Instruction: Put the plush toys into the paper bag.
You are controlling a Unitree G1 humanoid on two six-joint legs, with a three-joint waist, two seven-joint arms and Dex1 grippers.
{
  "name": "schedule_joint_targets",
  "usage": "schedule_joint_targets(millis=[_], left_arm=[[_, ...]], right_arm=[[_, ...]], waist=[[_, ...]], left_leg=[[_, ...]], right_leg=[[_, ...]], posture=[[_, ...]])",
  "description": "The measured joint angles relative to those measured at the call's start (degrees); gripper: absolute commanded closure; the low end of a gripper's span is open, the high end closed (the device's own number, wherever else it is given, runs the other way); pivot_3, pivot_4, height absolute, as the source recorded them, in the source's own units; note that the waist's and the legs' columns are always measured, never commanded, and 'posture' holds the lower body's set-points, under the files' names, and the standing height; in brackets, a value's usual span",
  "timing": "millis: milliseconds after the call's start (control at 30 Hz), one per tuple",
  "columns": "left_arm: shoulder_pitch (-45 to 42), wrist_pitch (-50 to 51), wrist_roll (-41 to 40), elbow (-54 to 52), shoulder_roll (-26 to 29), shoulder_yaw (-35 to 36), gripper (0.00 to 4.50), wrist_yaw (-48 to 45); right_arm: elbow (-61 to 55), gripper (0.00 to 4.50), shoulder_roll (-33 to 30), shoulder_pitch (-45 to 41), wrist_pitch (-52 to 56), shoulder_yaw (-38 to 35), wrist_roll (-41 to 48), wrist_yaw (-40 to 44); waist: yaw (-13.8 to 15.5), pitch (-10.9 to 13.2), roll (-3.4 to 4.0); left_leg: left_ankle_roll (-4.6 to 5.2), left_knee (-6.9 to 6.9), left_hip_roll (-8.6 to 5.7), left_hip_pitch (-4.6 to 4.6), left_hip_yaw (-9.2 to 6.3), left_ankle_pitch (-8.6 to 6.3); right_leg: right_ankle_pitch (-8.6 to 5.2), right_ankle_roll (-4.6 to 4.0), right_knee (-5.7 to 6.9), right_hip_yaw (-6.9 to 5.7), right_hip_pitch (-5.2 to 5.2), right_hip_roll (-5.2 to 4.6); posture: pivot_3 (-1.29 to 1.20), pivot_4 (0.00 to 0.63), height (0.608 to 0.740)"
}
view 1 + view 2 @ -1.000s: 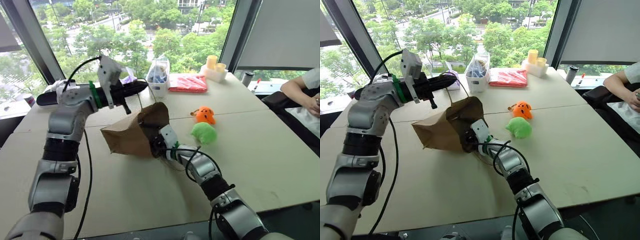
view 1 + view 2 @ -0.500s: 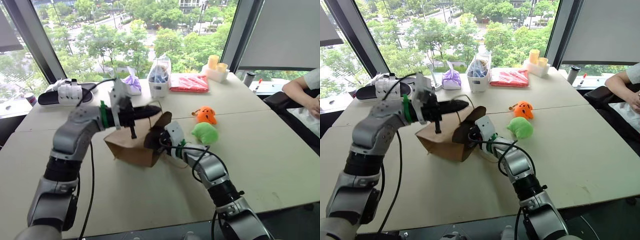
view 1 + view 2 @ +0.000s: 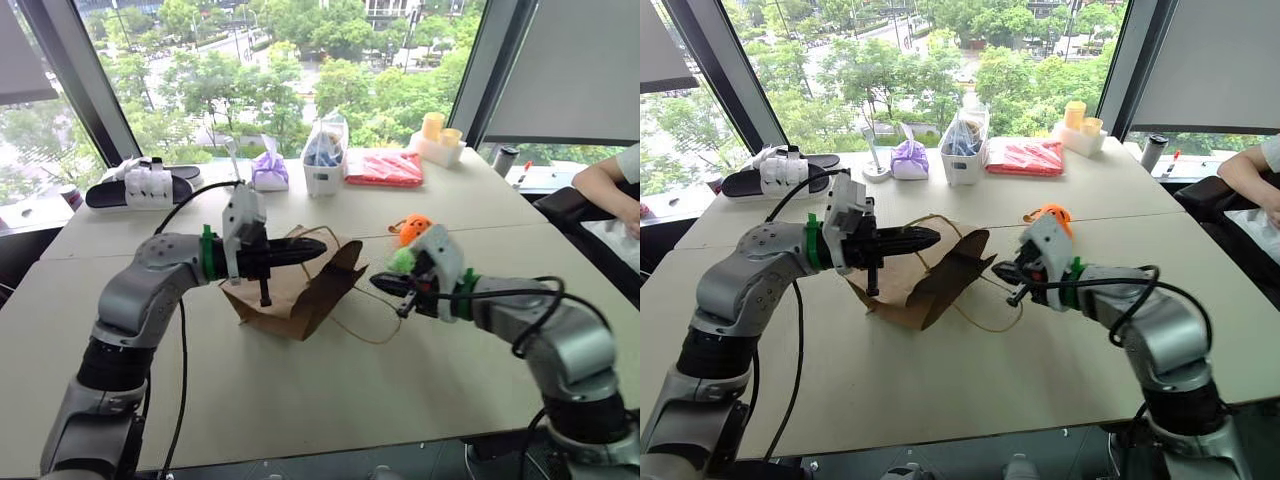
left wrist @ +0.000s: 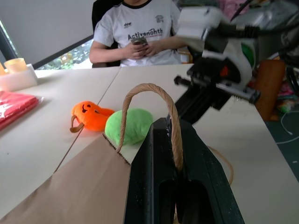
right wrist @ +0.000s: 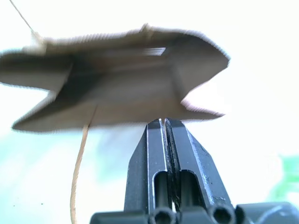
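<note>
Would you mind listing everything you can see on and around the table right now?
Paper bag: one, brown, table centre, on its side, mouth toward the right gripper.
Bag handles: two, tan cord; one looped over the left gripper, one on the table.
Plush toys: two, orange and green, touching, beyond the bag.
Pouch: one, purple, far edge.
Plastic bag: one, clear, beside the pouch.
Flat packet: one, red, far edge.
Cups: two, yellow, far right corner.
Sandals: two, black and white, far left.
Person: one, white shirt, seated at the table.
Left gripper: shut, at the bag's mouth.
Right gripper: shut, holding nothing.
</note>
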Motion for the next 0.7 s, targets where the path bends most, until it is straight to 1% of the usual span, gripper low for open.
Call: schedule_joint_targets(millis=[33, 100, 133, 167, 200, 333, 500, 700], left_arm=[[0.3, 0.05, -0.06, 0.03, 0.64, 0.03, 4.5, -0.13], [0.4, 0.06, -0.22, 0.12, 1.33, 0.24, 4.5, -0.33], [0.39, 0.05, -0.38, 0.12, 1.47, 0.57, 4.5, -0.39], [0.39, -0.04, -0.45, 0.19, 1.57, 0.73, 4.5, -0.43], [0.37, -0.49, -0.43, 0.46, 1.57, 0.74, 4.5, -0.42], [-0.25, -2.28, 0.71, 2.62, 1.4, 0.77, 4.5, 0.17], [-2.06, -3.72, 1.81, 4.24, 0.76, 0.67, 4.5, 0.6], [-2.19, -4.41, 2.22, 4.89, 0.61, 0.65, 4.5, 0.61]], right_arm=[[0.02, 4.22, -1.18, -0.32, 0.17, -1.12, 0.61, 0.16], [0.19, 3.61, -2.33, -0.47, 0.17, -2.08, 1.31, 0.28], [0.62, 3.14, -2.43, -0.45, -0.02, -2.16, 1.59, 0.26], [1.55, 2.55, -2.58, -0.33, -0.6, -2.09, 1.65, 0.21], [3.24, 2.06, -2.84, 0.03, -2.04, -1.72, 1.14, -0.01], [15.79, 0.05, -2.2, 0.23, -9.26, -0.1, -4.03, -3.93], [34.3, 0.05, 1.69, -5.0, -16.54, 2.11, -9.72, -9.28], [48.24, 0.05, 5.99, -10.19, -21.99, 3.92, -12.07, -10.12]], waist=[[0.14, 0.0, -0.01], [0.27, 0.0, -0.01], [0.29, 0.0, -0.01], [0.34, 0.0, -0.01], [0.41, 0.0, -0.02], [0.37, 0.0, -0.03], [-0.04, 0.0, -0.02], [-0.06, 0.0, -0.02]], left_leg=[[0.0, 0.0, 0.0, 0.0, 0.0, 0.0], [0.01, 0.01, 0.0, 0.0, 0.01, -0.01], [0.01, 0.02, 0.0, -0.01, 0.01, -0.01], [0.01, 0.02, -0.01, -0.01, 0.01, -0.01], [0.01, 0.04, -0.01, 0.0, 0.01, -0.01], [0.01, 0.08, -0.03, 0.0, 0.04, 0.0], [-0.11, 0.0, -0.02, 0.0, 0.07, 0.06], [-0.17, -0.04, -0.01, -0.01, 0.08, 0.1]], right_leg=[[0.0, 0.0, -0.02, -0.01, 0.01, 0.0], [0.0, 0.0, -0.03, -0.01, 0.03, -0.01], [0.0, 0.0, -0.03, -0.01, 0.03, -0.02], [0.0, 0.0, -0.03, -0.01, 0.04, -0.03], [0.0, 0.0, -0.03, -0.01, 0.06, -0.03], [0.01, -0.01, -0.03, -0.01, 0.08, -0.03], [0.02, -0.02, -0.01, 0.01, -0.01, -0.03], [0.02, -0.02, -0.03, 0.01, -0.04, -0.03]], posture=[[0.0, 0.15, 0.74], [0.0, 0.15, 0.74], [0.0, 0.15, 0.74], [0.0, 0.15, 0.74], [0.0, 0.15, 0.74], [0.0, 0.15, 0.74], [0.0, 0.15, 0.74], [0.0, 0.15, 0.74]])
